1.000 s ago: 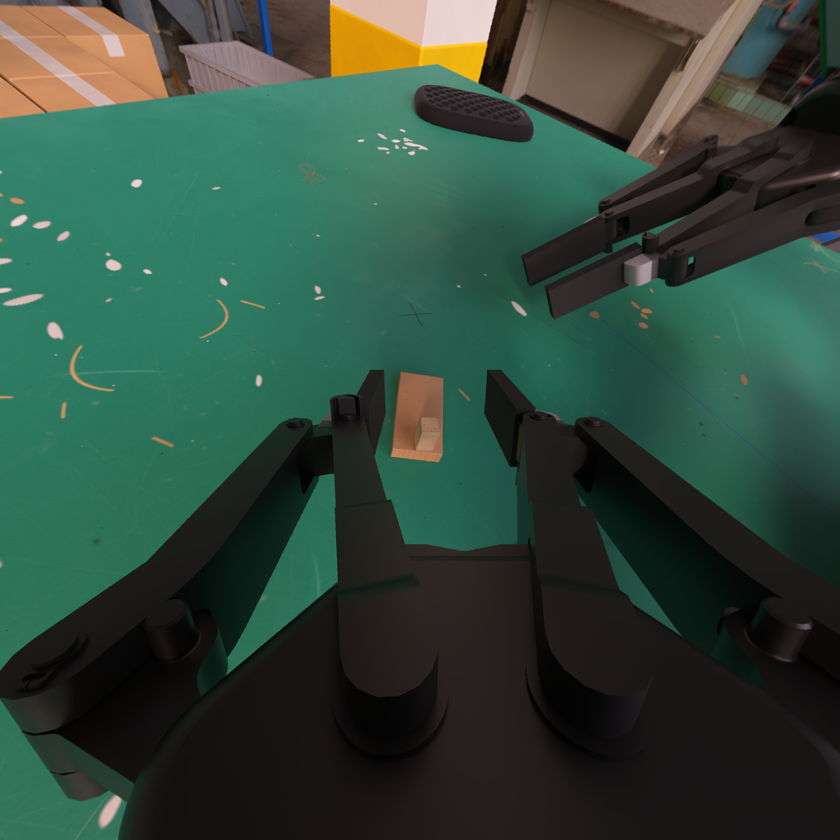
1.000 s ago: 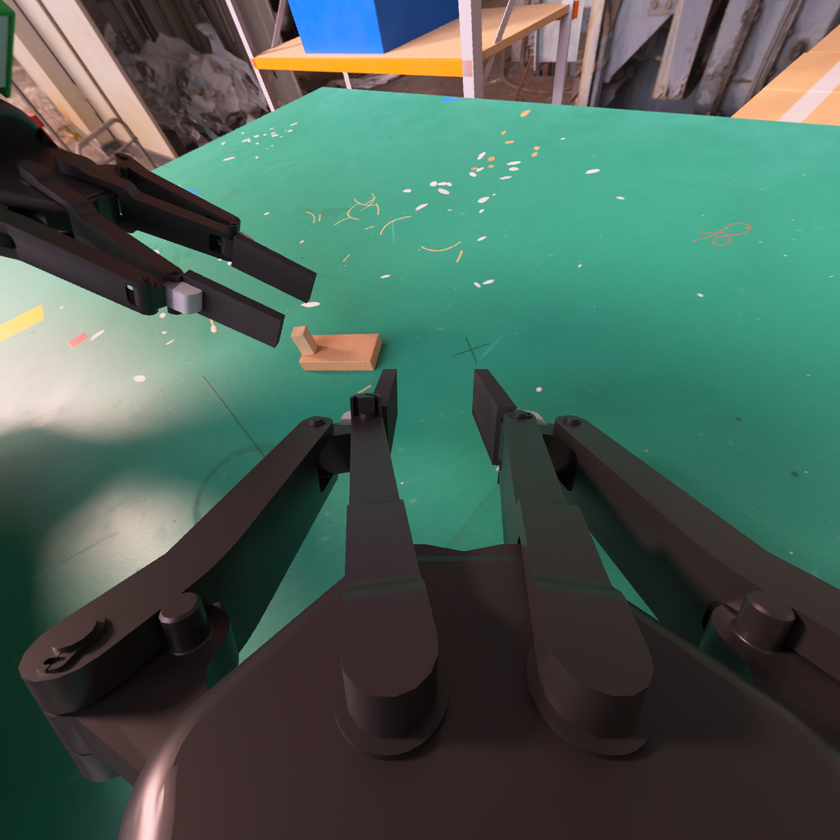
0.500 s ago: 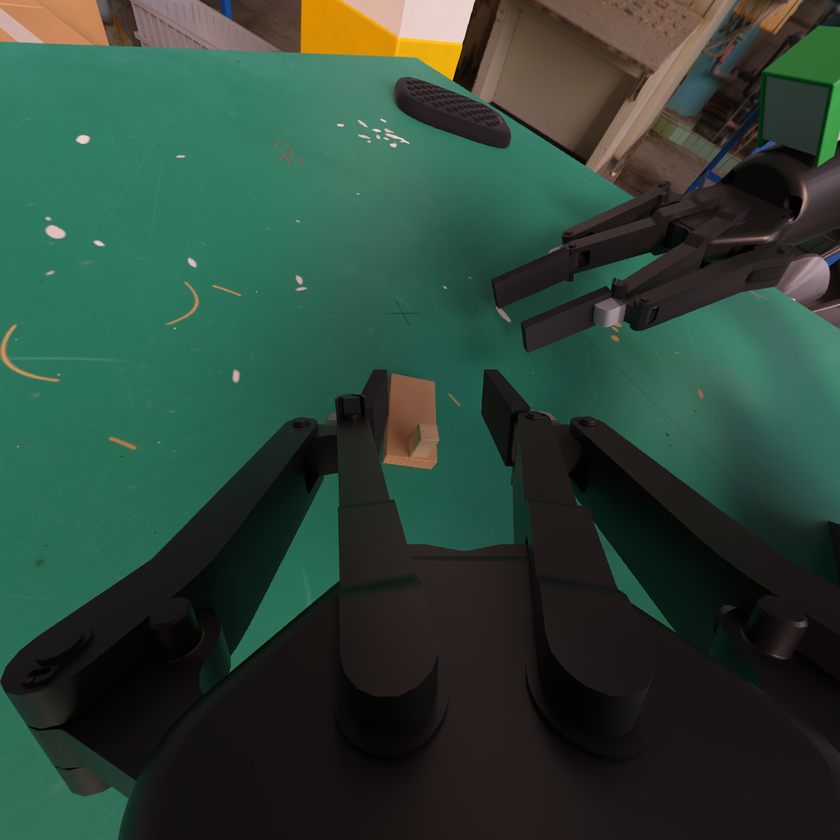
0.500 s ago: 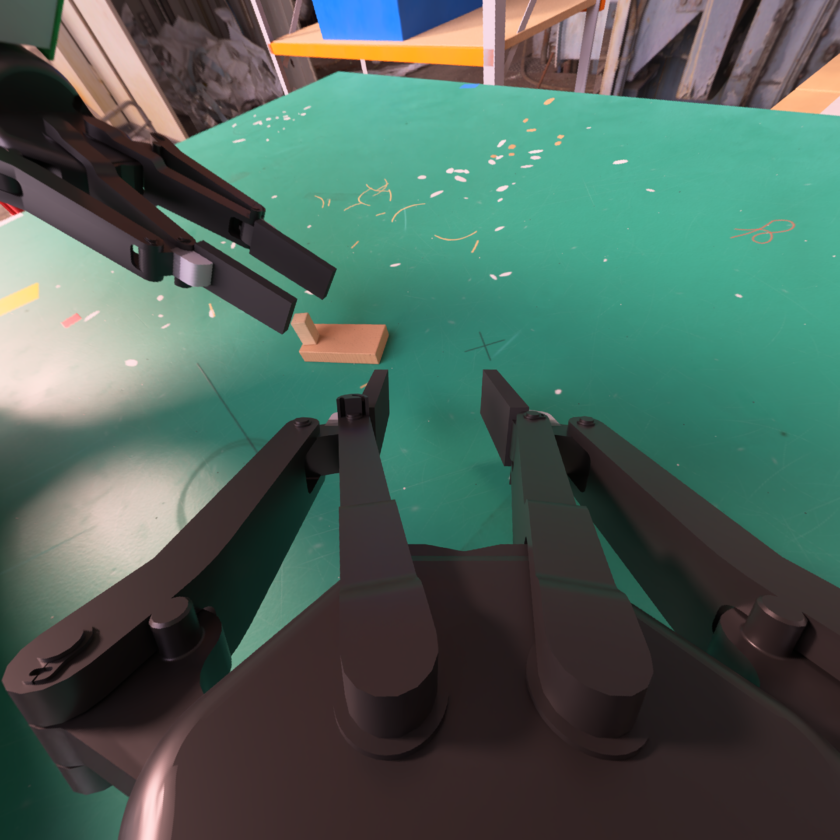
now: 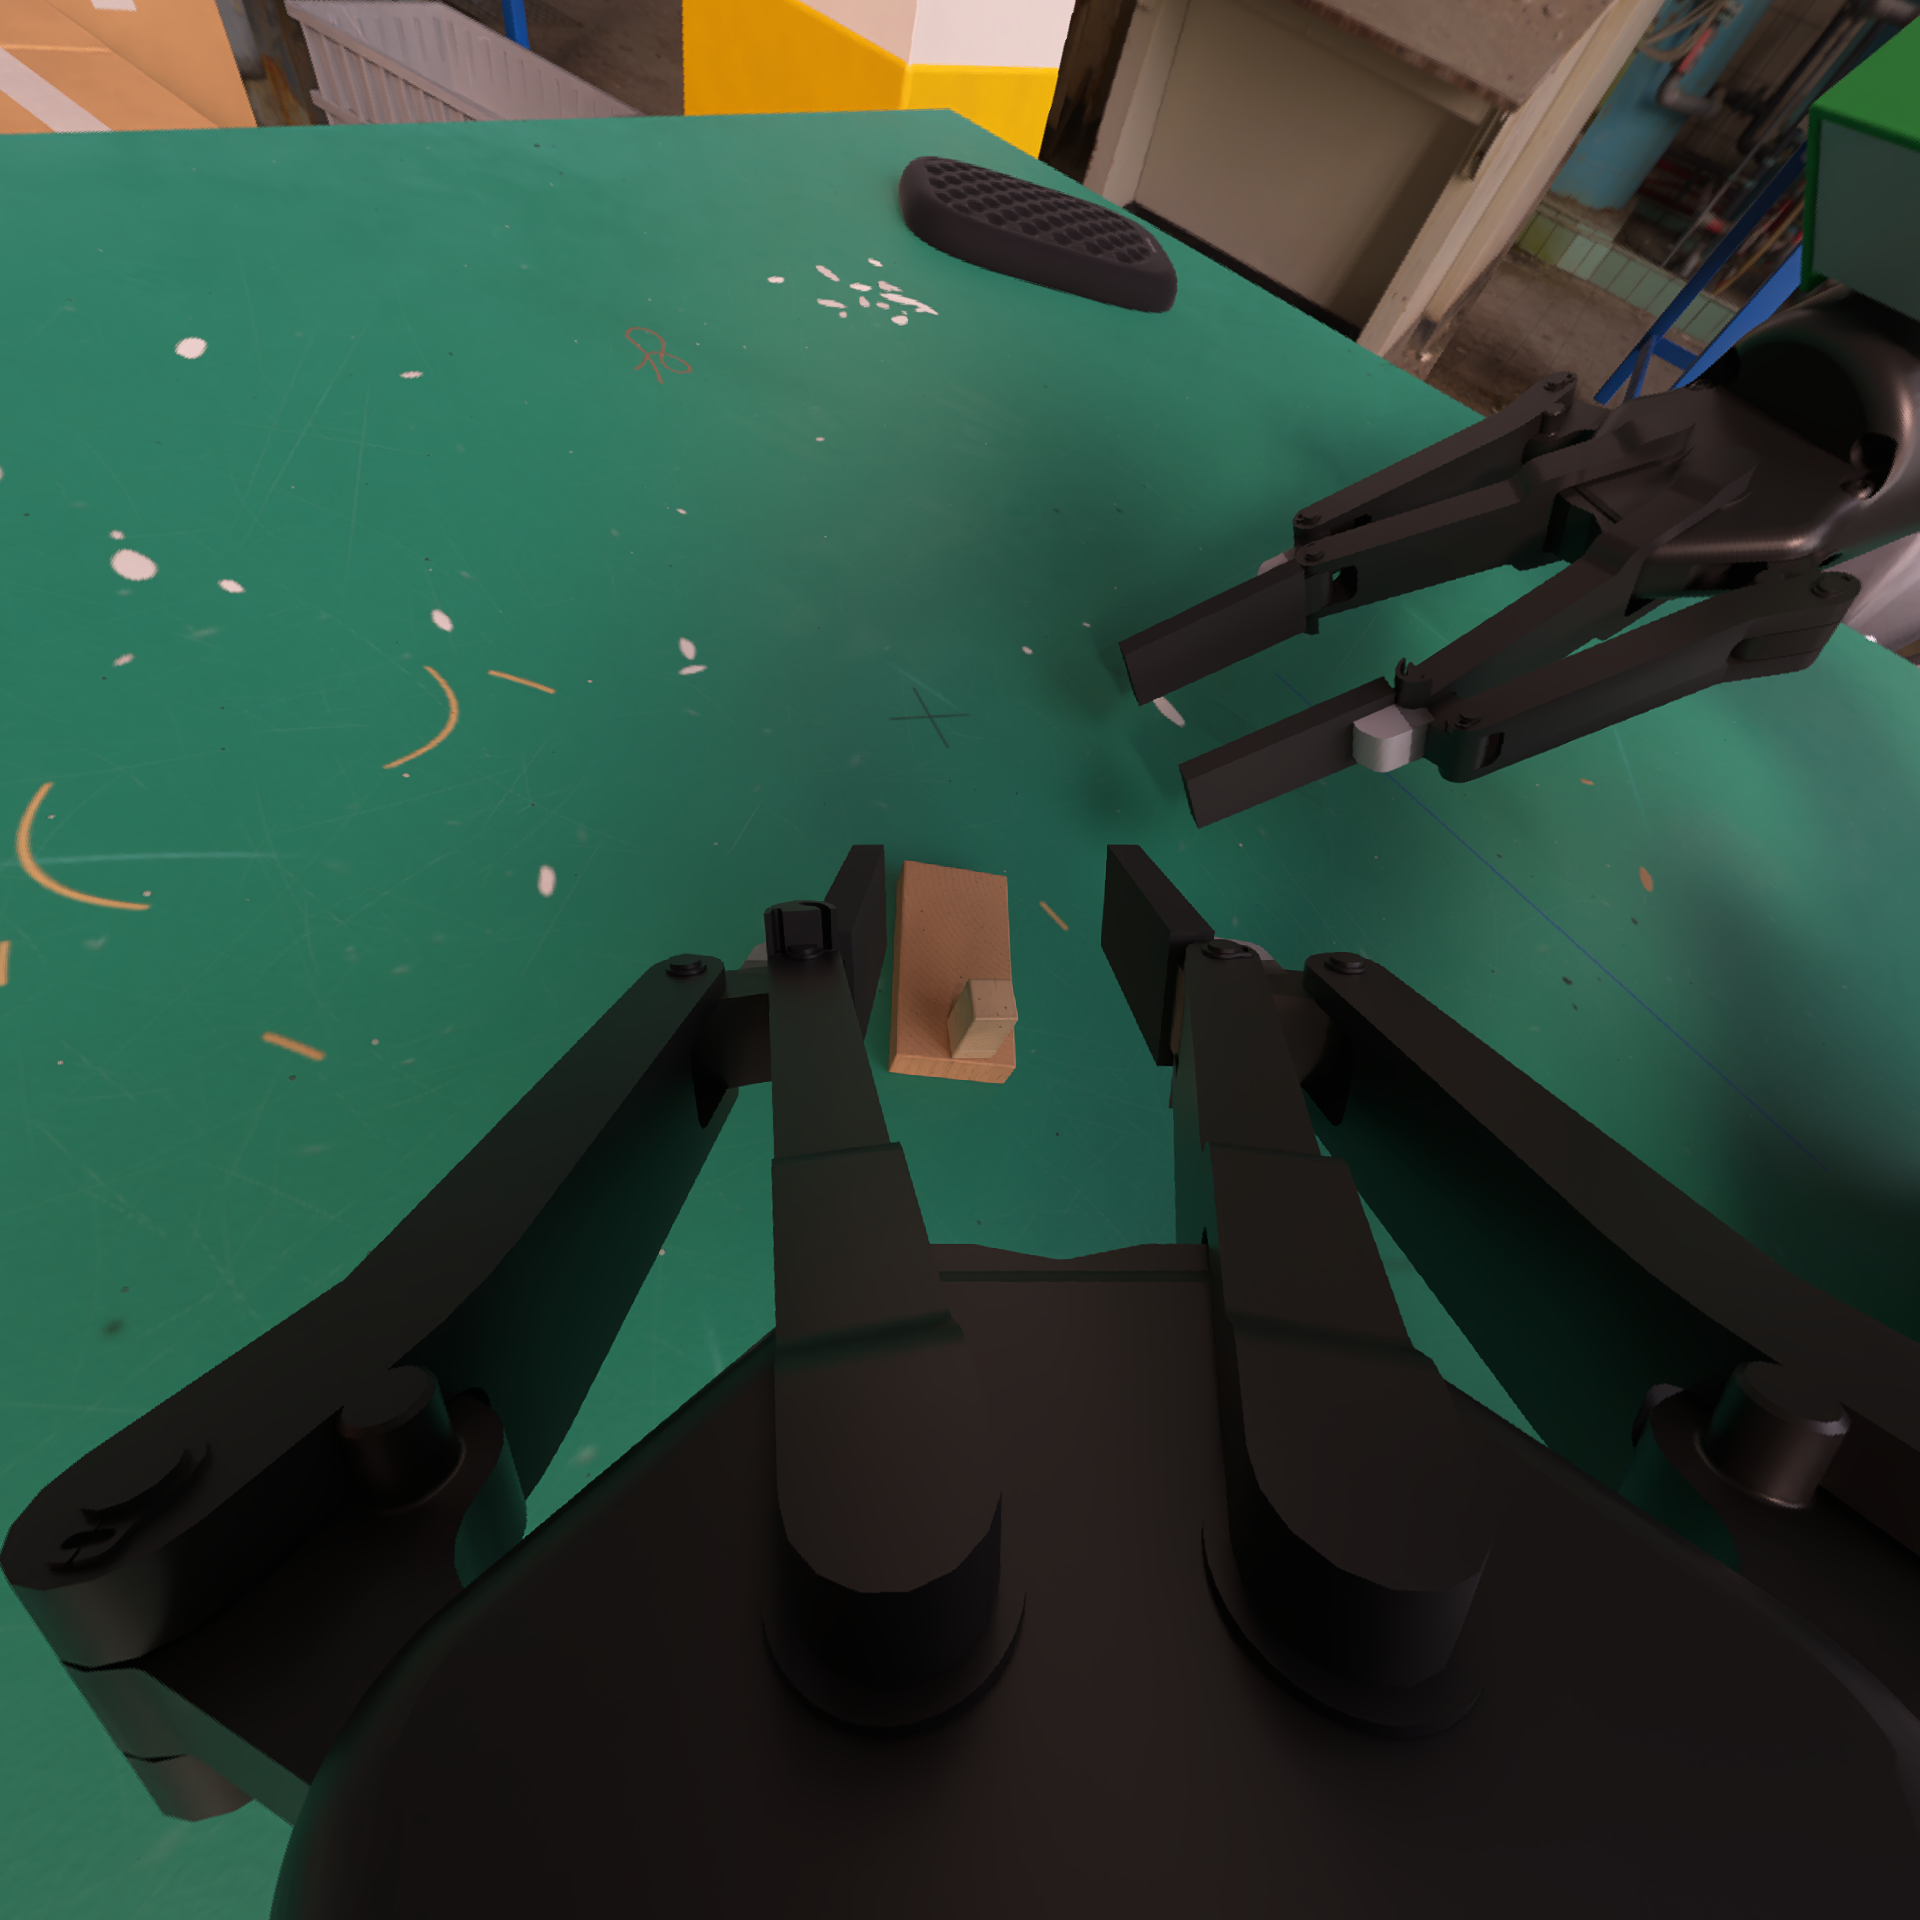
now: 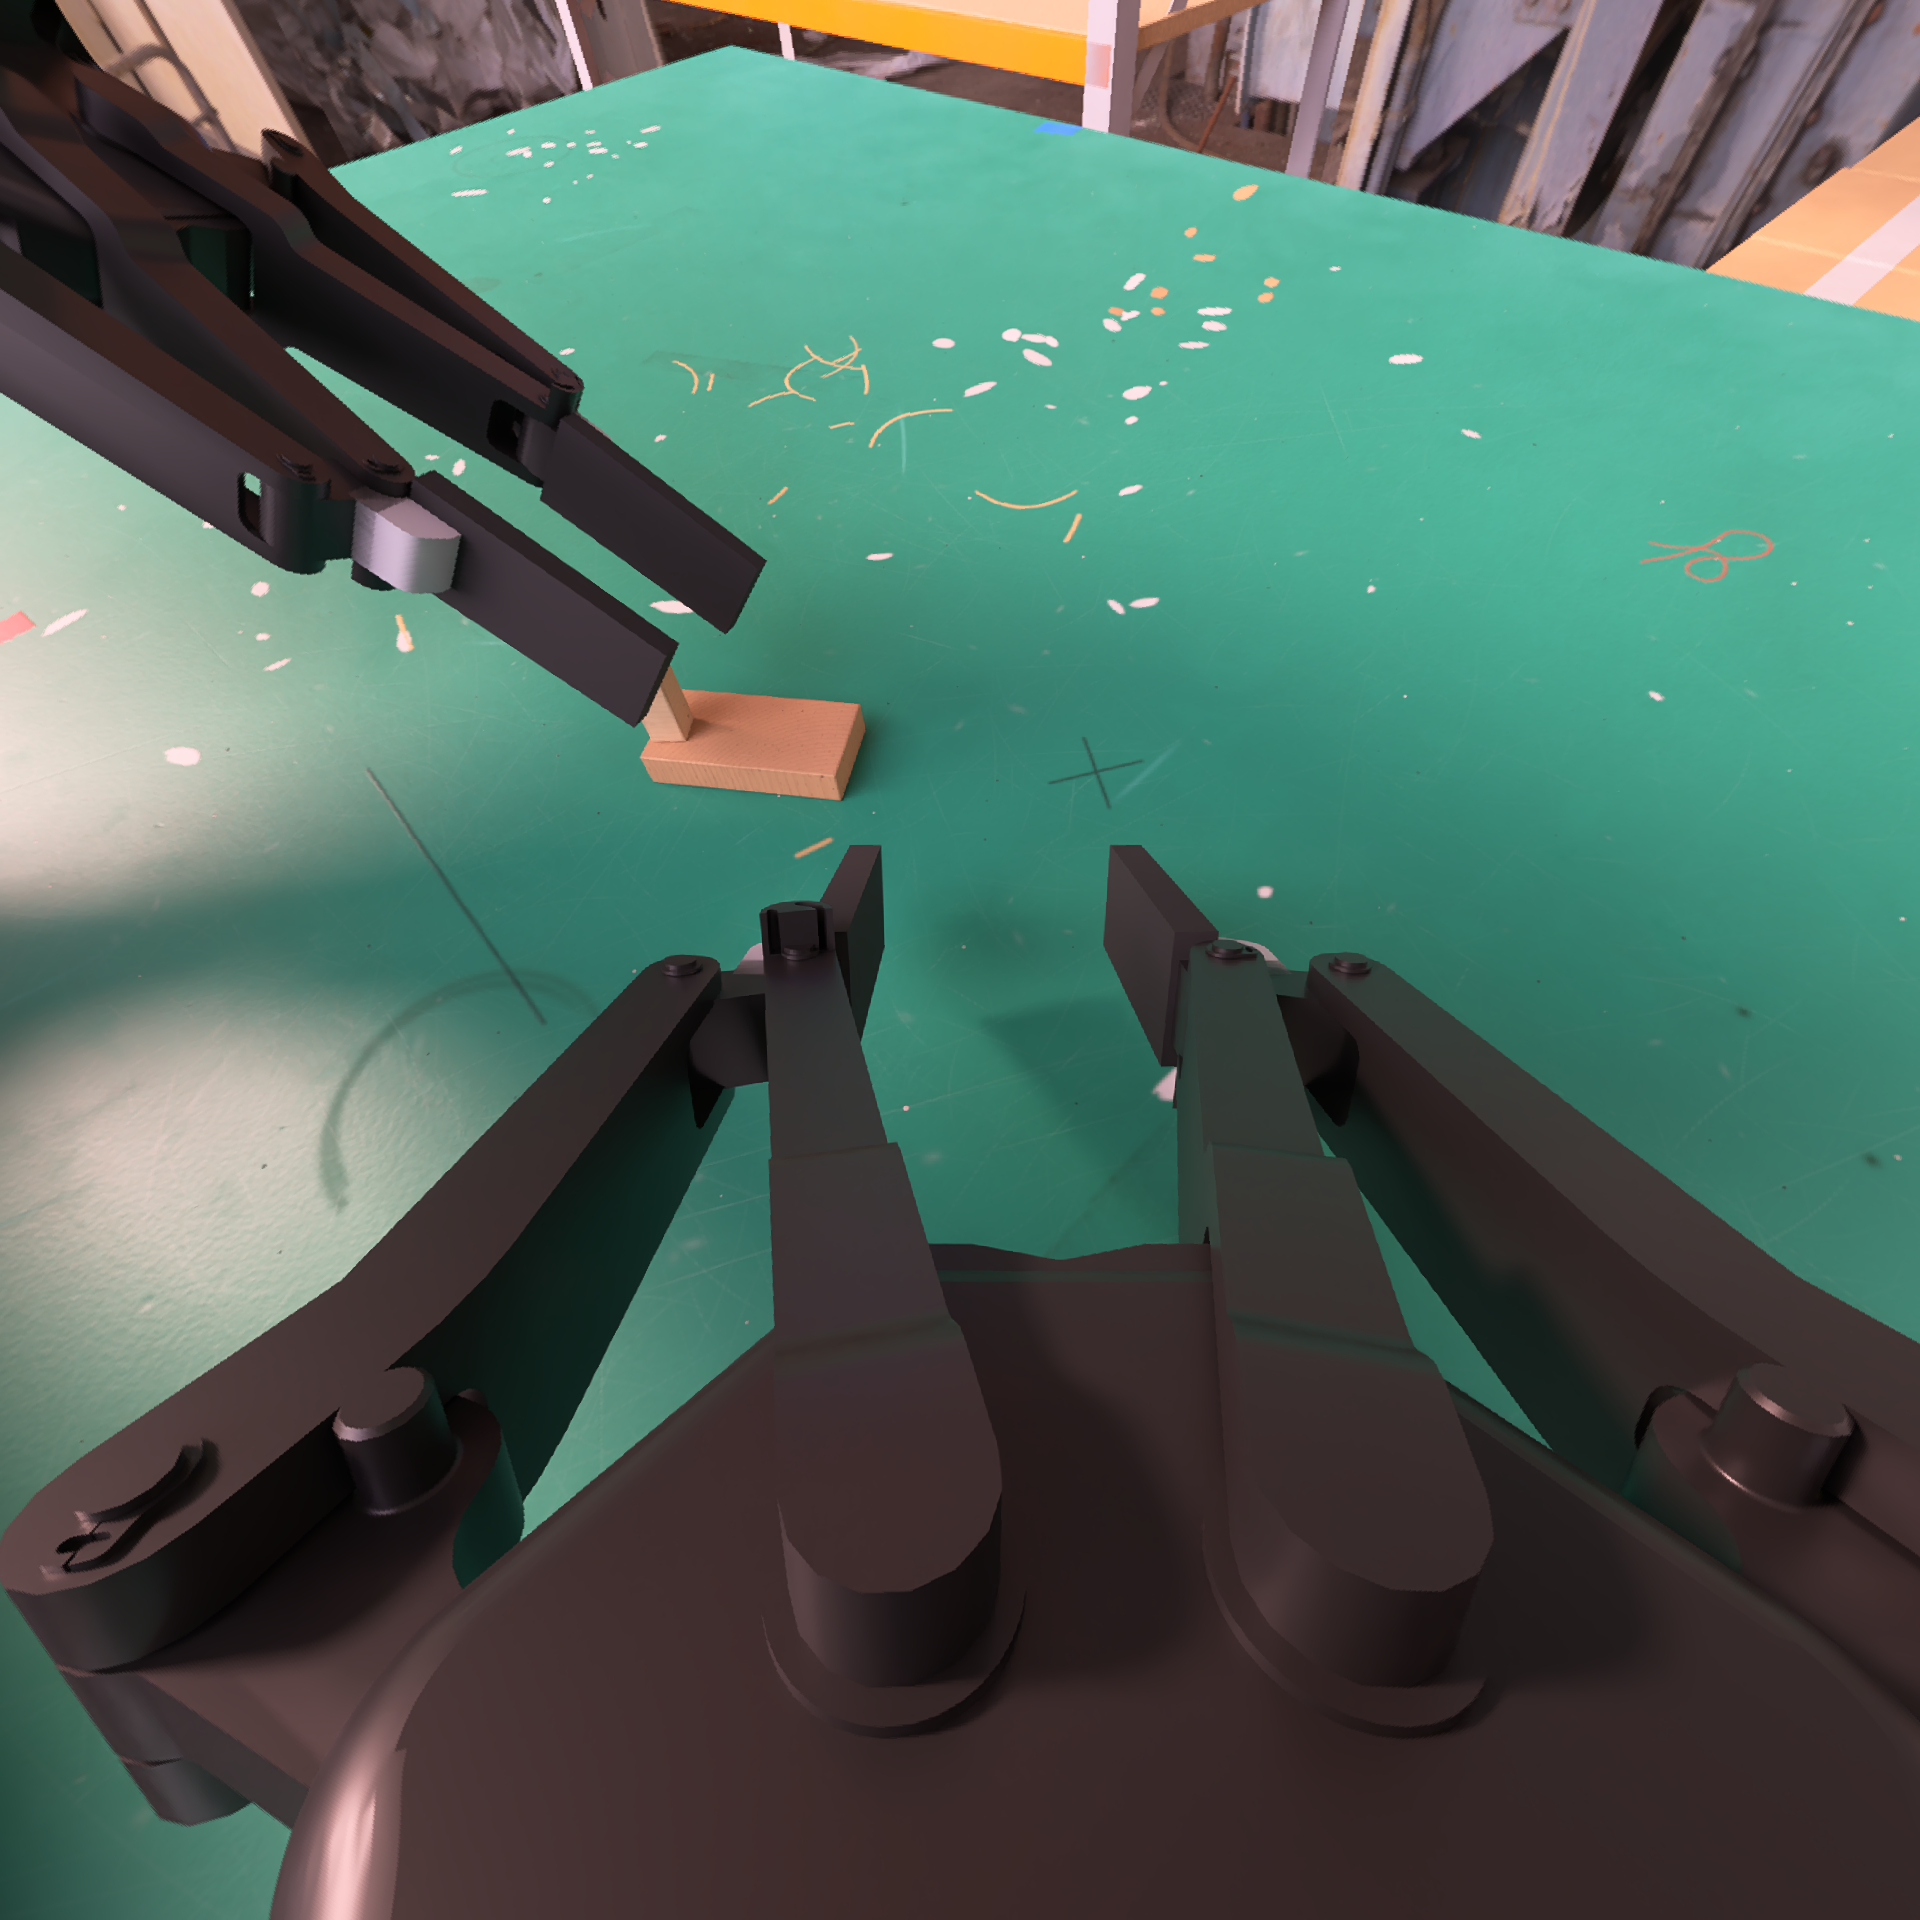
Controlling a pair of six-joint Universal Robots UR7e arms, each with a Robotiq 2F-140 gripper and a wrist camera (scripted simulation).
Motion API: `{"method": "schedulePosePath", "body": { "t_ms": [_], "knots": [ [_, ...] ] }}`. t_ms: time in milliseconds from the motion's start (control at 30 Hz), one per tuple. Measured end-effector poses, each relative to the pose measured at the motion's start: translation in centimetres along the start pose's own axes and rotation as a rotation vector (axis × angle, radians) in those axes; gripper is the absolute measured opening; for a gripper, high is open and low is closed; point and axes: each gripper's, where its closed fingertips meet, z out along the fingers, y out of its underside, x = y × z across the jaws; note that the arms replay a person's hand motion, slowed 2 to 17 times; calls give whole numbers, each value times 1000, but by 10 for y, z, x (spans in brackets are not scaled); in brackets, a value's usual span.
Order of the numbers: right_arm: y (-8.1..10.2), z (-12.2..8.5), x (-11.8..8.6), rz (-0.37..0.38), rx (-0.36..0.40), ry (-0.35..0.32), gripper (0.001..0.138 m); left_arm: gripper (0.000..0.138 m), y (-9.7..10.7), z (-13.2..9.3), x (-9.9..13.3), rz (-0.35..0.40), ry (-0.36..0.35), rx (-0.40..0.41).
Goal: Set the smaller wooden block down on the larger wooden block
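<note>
The larger wooden block [image 5: 951, 940] lies flat on the green table. The smaller wooden block [image 5: 982, 1018] stands on its near end. In the right wrist view the larger block [image 6: 769, 743] shows with the smaller block [image 6: 670, 712] upright on its left end, partly hidden by a finger. My left gripper [image 5: 992, 914] is open and empty above the blocks; it also shows in the right wrist view [image 6: 707, 613]. My right gripper [image 6: 992, 904] is open and empty, off to the side; it also shows in the left wrist view [image 5: 1164, 727].
A black perforated pad [image 5: 1034, 234] lies near the table's far edge. White and orange flecks mark the green table [image 5: 416, 468]. Cardboard boxes [image 5: 114, 62] and a white crate [image 5: 447, 62] stand beyond the table. Shelving [image 6: 1039, 31] stands behind in the right wrist view.
My left gripper has stayed about where it was above the blocks, open and empty. My right gripper has shifted a little. The smaller block stays on the larger one.
</note>
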Motion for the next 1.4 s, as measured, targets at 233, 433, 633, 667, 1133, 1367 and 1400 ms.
{"method": "schedulePosePath", "body": {
  "t_ms": [233,433,633,667,1133,1367,1400],
  "knots": [
    [1,-3,-4,49,-27,-11,57,58,0,1,0,12,-17,-13],
    [4,-5,-7,109,-69,-9,56,57,1,1,2,13,-21,-30],
    [6,-8,-7,177,-115,1,55,52,3,1,6,-7,-13,-52],
    [6,-9,-7,187,-124,3,55,51,3,1,6,-11,-11,-54],
    [10,-15,-8,218,-214,22,55,44,4,5,10,30,-78,-105],
    [11,-16,-9,170,-195,7,56,49,6,6,10,126,-107,-128],
    [11,-16,-9,159,-189,5,56,50,6,7,10,138,-107,-129]
  ]
}}
